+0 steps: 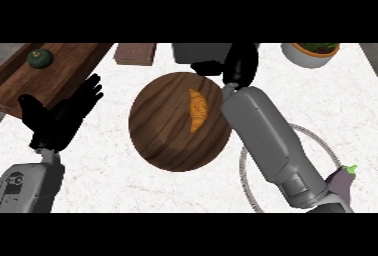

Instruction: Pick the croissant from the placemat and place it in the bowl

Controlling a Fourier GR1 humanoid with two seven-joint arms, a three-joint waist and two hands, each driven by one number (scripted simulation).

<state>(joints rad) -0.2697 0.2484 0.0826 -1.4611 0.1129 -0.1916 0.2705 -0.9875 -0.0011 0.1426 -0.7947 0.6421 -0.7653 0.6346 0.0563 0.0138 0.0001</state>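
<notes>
**Wood bowl holds the croissant, both my hands free**

Orange against the dark grain, the croissant (197,110) lies in the bowl (159,145), just right of its middle, mid-counter (111,185). My right hand (240,65) sits beyond the bowl's far right rim, toward the counter's far edge, fingers fairly straight and thumb apart, holding nothing. Its forearm crosses the pale placemat (319,152) near the right edge, where an eggplant (341,179) lies at the mat's rim. My left hand (59,120) rests open, fingers up, near the left edge beside a board (52,75).
</notes>
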